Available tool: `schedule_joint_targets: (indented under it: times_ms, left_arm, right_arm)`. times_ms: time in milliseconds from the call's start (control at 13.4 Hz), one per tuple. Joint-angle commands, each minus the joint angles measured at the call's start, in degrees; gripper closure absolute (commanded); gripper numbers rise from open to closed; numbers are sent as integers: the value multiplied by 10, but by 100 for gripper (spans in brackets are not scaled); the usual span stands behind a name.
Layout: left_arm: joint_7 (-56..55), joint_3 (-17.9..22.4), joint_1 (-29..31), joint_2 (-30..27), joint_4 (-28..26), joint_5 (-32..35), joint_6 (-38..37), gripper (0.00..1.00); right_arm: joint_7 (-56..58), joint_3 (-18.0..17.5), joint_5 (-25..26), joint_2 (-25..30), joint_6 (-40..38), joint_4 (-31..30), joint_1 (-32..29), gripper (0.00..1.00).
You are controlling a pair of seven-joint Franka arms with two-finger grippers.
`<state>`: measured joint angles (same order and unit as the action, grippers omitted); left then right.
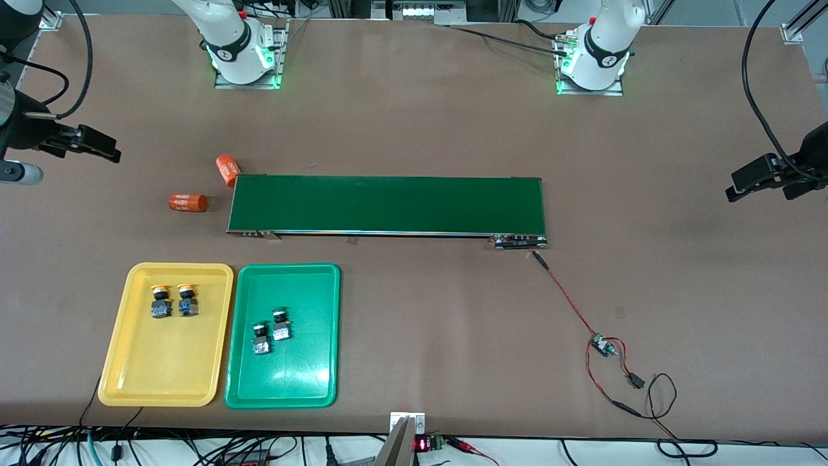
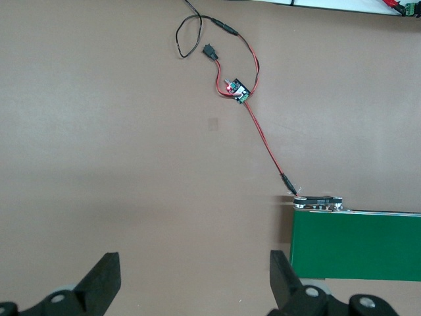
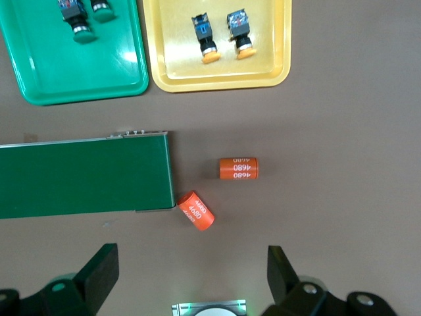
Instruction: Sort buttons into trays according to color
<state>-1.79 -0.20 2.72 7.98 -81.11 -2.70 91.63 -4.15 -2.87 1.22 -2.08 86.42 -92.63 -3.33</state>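
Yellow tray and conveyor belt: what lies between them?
Only bare tabletop, per the front view; both orange cylinders lie farther from the camera than that gap between yellow tray and conveyor belt.

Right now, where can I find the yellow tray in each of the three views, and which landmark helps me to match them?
Front view: the yellow tray lies beside the green tray, nearer to the front camera than the conveyor belt.
Left wrist view: not in it; only the belt's end shows.
Right wrist view: the yellow tray holds two yellow-capped buttons.
Shared landmark: the conveyor belt, seen in all three.
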Motion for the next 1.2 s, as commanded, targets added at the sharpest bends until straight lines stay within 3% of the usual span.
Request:
schedule_joint_targets:
  times_ms: [0,374,748,898,1122]
  left_arm:
    - [13,-1,0,-11,-12,-4,4,0]
    - [24,-11,6,-26,-31,-5,5,0]
    - [24,-11,5,-25,-29,-5,5,0]
    - [24,-11,5,-25,-29,-5,4,0]
    - [23,-11,5,-25,-29,-5,2,0]
  right_arm:
    - [-2,6,-9,33,13,-41,10,0]
    - [-4,7,-8,33,9,-40,14,0]
    - [6,29,-7,28,9,-34,14,0]
    - [8,53,-4,24,9,-32,24,0]
    - [12,56,0,17,9,-23,28,0]
